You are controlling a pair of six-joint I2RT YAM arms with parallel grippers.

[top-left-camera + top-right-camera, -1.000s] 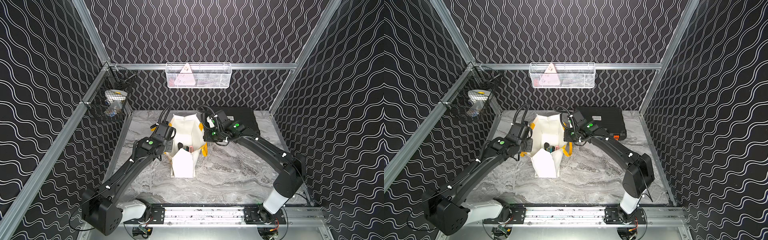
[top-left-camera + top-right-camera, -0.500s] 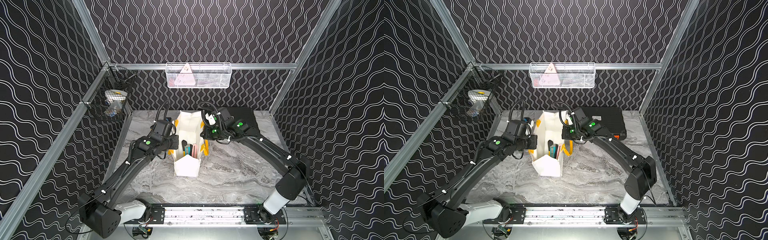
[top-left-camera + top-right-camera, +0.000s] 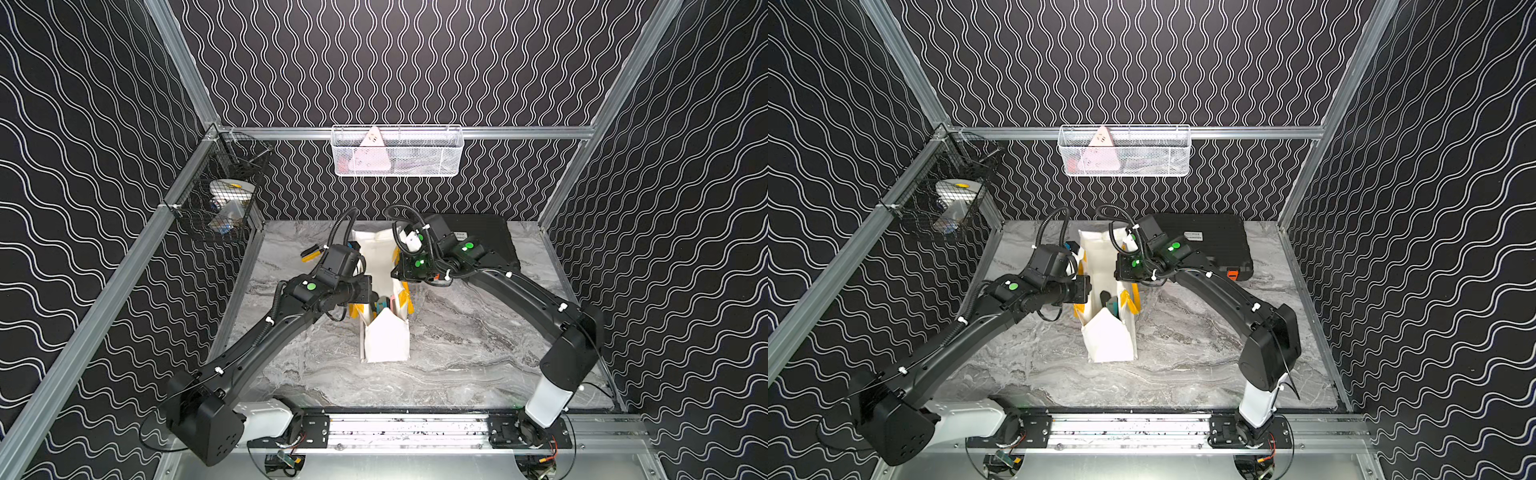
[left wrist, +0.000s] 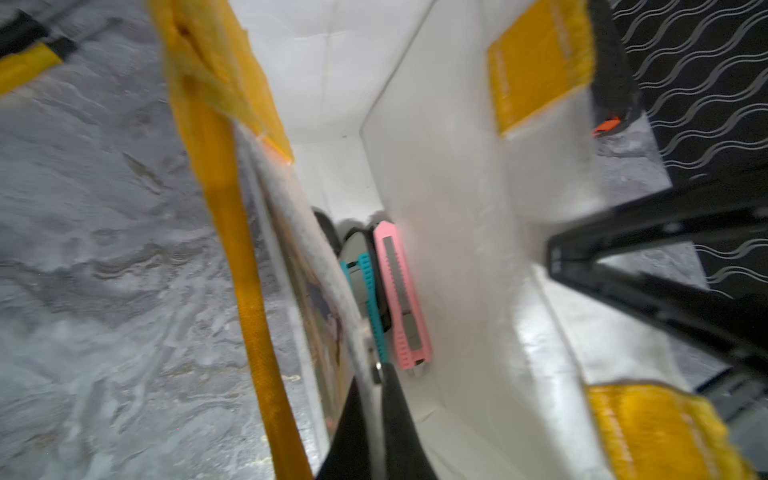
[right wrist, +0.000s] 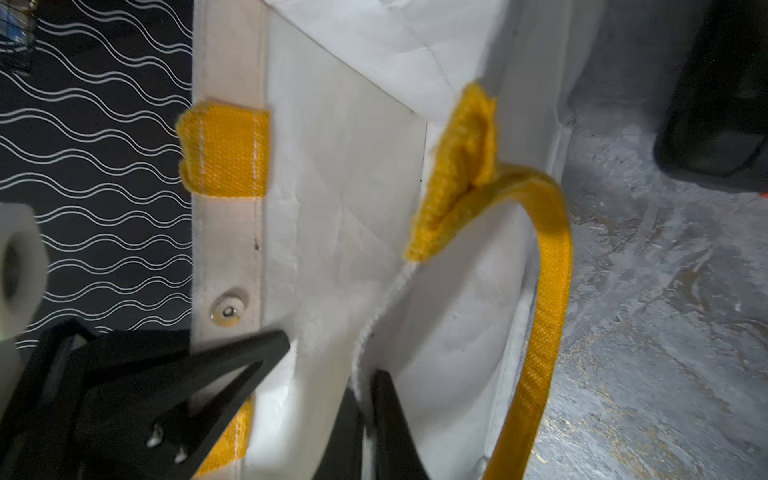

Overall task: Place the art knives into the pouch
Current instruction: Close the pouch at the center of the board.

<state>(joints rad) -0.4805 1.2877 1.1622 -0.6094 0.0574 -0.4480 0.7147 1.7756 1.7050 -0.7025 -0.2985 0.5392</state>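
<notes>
The pouch (image 3: 384,340) (image 3: 1108,340), a white tote with yellow handles, stands upright mid-table in both top views. My left gripper (image 3: 366,287) (image 4: 372,376) is shut on its left rim, one finger inside and one outside. On the opposite rim my right gripper (image 3: 399,272) (image 5: 365,386) is shut in the same way. The pink art knife (image 4: 401,299) lies inside the pouch against the far wall, next to a teal tool (image 4: 372,303) and dark items. From above, pink and teal ends (image 3: 384,305) show in the mouth.
A black hard case (image 3: 478,237) with an orange latch (image 3: 1232,274) lies at the back right. A yellow-and-black tool (image 3: 311,253) lies behind the left arm. A white wire basket (image 3: 397,151) hangs on the back wall and a black one (image 3: 224,208) on the left rail.
Both grippers have moved with the pouch's rims in them. The pouch has been drawn more upright, its mouth is narrower, and it has shifted slightly toward the front.
</notes>
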